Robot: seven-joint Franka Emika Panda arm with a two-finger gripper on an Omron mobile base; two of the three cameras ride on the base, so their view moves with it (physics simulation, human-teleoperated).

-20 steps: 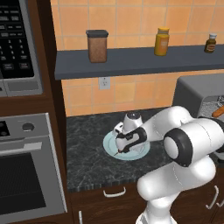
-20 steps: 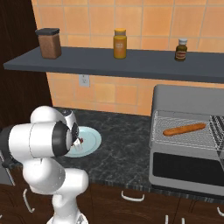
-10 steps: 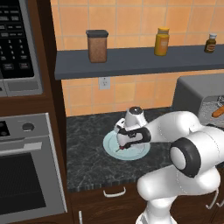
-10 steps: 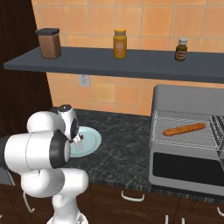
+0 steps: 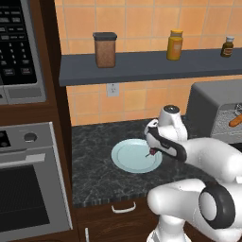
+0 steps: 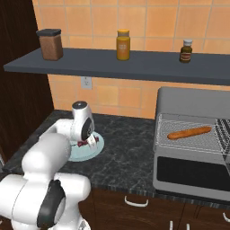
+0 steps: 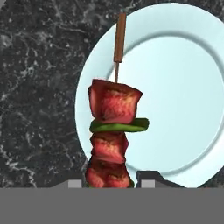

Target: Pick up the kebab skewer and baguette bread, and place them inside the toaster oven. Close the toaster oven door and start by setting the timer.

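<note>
Kebab skewer (image 7: 113,131) sits pinched between the tool (image 7: 111,180) fingers above the plate (image 7: 183,87).

Glossy pale plate (image 7: 183,87) on speckled dark stone counter (image 5: 99,165). The kebab skewer (image 7: 111,131) has a wooden handle and moist-looking meat. Brushed grey metal toaster oven (image 6: 193,108), wire rack at 3 o'clock.

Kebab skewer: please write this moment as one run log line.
phase: carry | fingers: shut on kebab skewer | skewer: over pale plate | baguette bread: on rack in toaster oven | door: open
</note>
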